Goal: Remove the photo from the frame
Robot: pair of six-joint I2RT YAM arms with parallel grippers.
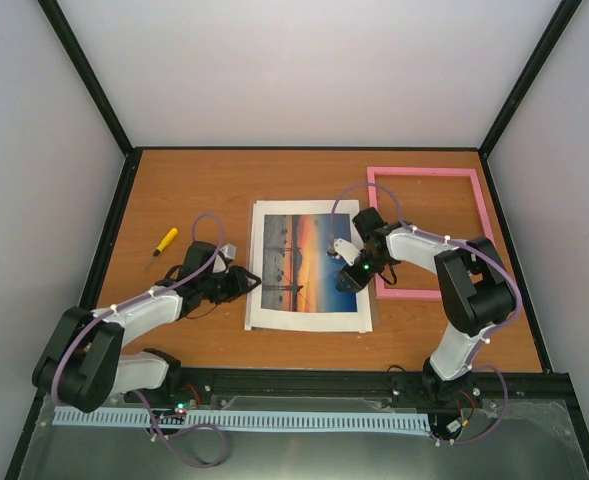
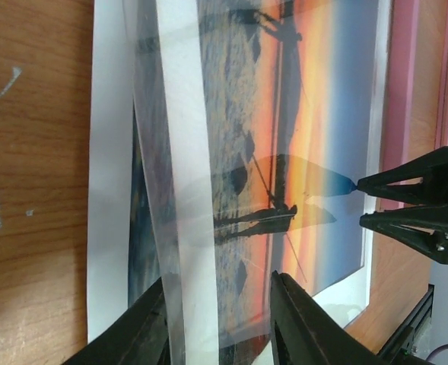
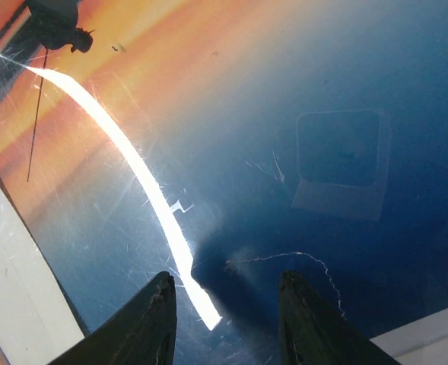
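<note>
Top external view, starting at the left: a yellow-handled tool lies on the wooden table, well apart from the left gripper on its outer side. That gripper is low at the left edge of the photo, which lies flat on the table with its white border showing around it.

Left wrist view: its two fingers stand apart with a gap between them. A lifted strip of the white border rises between them, next to a see-through, glossy layer. I cannot tell whether either finger touches the strip, and nothing looks pinched.

Ahead of those fingers the sunset print spreads out, and at its far side the right gripper points its tips at the blue part of the picture.

Right wrist view: the right gripper's fingers are spread with nothing between them. They sit just above or on the glossy blue surface, but contact cannot be made out. A bright glare streak runs across the print.

Just beside the right gripper, on its outer side, the pink frame lies on the table. Bare wood shows inside it, and the right arm crosses its left side. The photo is outside the frame, between the two grippers.
</note>
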